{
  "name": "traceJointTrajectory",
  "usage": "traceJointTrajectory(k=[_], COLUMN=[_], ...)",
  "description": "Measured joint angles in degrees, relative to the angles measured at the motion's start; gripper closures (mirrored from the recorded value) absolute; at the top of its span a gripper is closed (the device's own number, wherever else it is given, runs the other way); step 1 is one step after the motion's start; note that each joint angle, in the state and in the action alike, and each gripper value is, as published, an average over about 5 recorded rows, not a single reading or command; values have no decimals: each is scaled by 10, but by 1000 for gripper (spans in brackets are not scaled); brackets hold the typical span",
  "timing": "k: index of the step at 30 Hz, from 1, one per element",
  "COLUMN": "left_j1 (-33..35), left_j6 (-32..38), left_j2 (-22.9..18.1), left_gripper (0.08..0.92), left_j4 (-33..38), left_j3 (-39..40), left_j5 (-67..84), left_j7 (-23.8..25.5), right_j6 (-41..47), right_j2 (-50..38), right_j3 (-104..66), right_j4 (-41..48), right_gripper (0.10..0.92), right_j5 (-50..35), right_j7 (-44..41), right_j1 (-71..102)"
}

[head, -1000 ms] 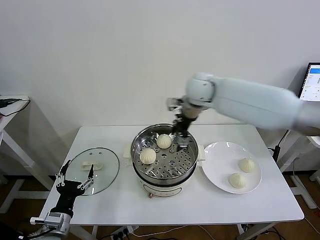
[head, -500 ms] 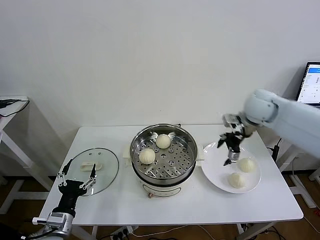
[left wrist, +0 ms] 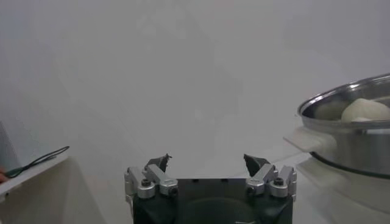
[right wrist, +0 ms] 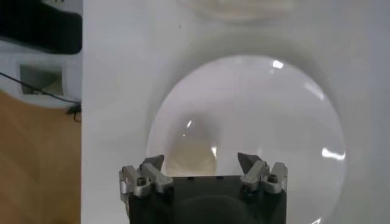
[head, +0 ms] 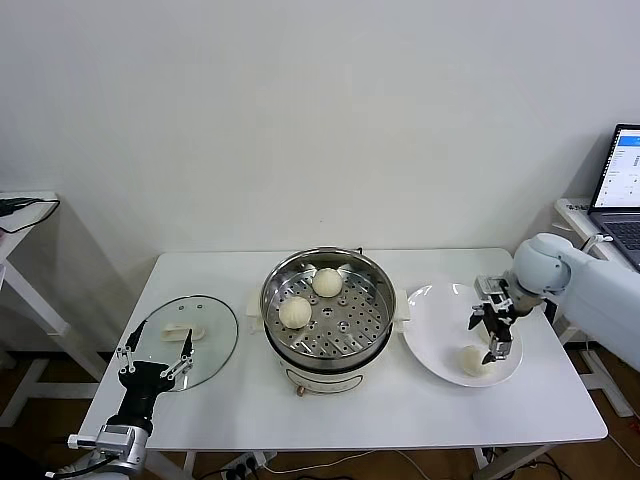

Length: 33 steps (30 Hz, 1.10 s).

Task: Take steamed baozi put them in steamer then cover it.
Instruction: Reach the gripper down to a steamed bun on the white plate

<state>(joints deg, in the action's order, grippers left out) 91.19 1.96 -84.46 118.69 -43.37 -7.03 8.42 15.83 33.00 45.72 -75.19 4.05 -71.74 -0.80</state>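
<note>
Right gripper (head: 493, 338) over the white plate (head: 435, 305) at the counter's right, jaws apart above a soft, light, easily dented bun (head: 471, 360), best pinched gently across its round sides.

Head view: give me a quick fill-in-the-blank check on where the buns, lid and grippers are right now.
1. The steamer holds ____ buns.
2. The right gripper hangs open over the white ____, above a bun that lies there.
3. The glass lid lies on the table to the robot's ____ of the steamer.
4. The left gripper waits near the lid with its jaws ____.

Missing words: two; plate; left; open
</note>
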Motion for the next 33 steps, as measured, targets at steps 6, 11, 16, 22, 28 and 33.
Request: traceJointTrajectory(k=[6, 11, 16, 22, 28, 33], left_j1=[0, -1, -3, -5, -6, -6], left_j6=[0, 0, 0, 0, 0, 0], left_j2=[-1, -1, -1, -1, -2, -2], left_gripper=[177, 177, 177, 177, 177, 177], left_j4=[-4, -6, -9, -12, -14, -14], left_j3=[0, 0, 0, -2, -2, -1], left_j5=[-1, -1, -1, -1, -1, -1], left_j7=[0, 0, 0, -1, -1, -1], right_j6=[-7, -11, -14, -16, -17, -18], right_j2=[11, 20, 27, 35, 39, 38], right_j3=[-30, -48, -58, -67, -73, -75], right_j4=[20, 33, 43, 50, 54, 54], right_gripper=[203, 203, 203, 215, 352, 390], right_j5=[23, 37, 45, 51, 54, 54], right_j7=[5, 8, 9, 10, 11, 11], right_j1=[37, 58, 72, 82, 85, 85])
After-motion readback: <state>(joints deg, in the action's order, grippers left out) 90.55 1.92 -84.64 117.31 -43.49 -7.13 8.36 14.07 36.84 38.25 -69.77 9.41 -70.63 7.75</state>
